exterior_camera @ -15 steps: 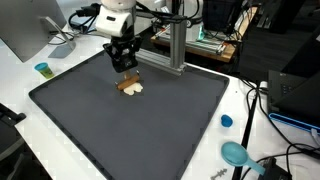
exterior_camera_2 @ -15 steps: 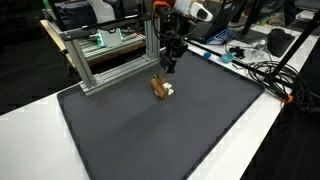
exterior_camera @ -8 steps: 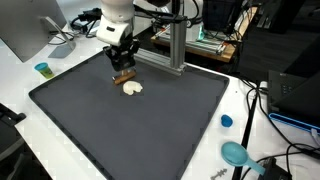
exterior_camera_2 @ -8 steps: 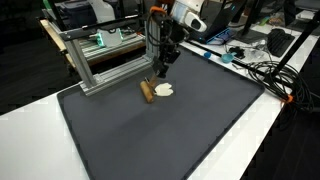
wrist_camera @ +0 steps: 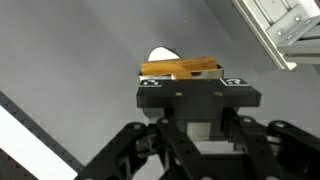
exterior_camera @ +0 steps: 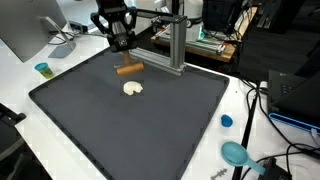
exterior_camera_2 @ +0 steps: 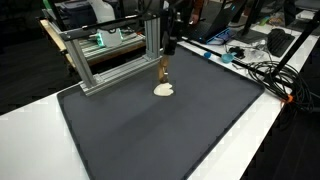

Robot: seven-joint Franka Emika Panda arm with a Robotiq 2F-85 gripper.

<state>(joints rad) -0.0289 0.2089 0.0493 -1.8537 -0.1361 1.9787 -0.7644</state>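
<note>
A: Wrist view's tricky: the gripper (wrist_camera: 190,80) hides its own fingertips, and the cream piece (wrist_camera: 163,56) is half hidden behind the wooden block (wrist_camera: 180,69).
B: Jaws clamped on that block, which has now been lifted clear of the mat (exterior_camera: 150,130), with the cream piece left lying there

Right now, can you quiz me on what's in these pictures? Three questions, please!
1. True or false: the end effector is shut on the wooden block.
2. Where is the white piece? A) lying on the mat; B) in the end effector; C) on top of the block.
3. Fill in: the block hangs ___ the mat, not touching it.

Key: 1 true; 2 A; 3 above.
</note>
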